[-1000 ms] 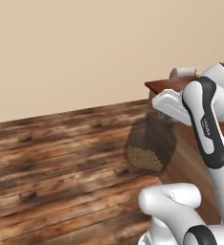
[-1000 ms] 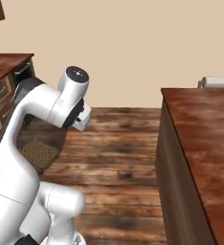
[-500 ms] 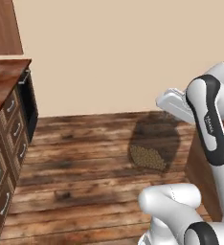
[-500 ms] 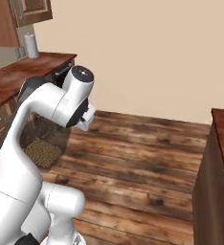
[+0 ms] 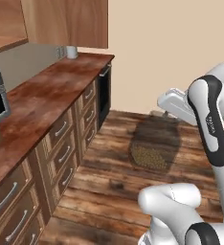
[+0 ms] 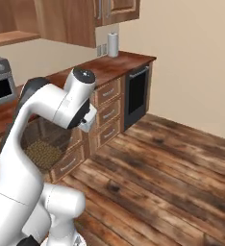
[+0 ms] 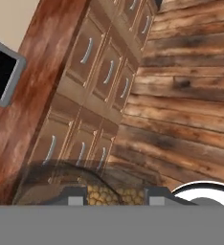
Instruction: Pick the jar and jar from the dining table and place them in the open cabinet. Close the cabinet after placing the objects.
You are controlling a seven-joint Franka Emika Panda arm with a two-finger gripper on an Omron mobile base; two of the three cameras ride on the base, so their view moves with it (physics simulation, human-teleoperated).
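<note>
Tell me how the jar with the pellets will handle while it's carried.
The jar looks like smooth tinted glass, so it is probably slippery and breakable if dropped on the wood floor. Its pellets fill just the bottom, so they may shift when tilted, though the low weight should steady it. The gripper seems closed on its rim, likely a shallow hold.

The jar point(image 5: 152, 143) is dark-tinted clear glass, smooth, with a bed of grainy olive-yellow pellets showing through it. The counter point(image 5: 42, 98) has a glossy reddish-brown wood-grain top over matt mid-brown wooden drawers point(image 6: 107, 113) with curved silvery metal handles. The floor point(image 6: 181, 168) is rough-looking dark plank wood with a faint sheen, and the arm point(image 6: 61, 103) is smooth glossy white plastic with dark joints.
</note>
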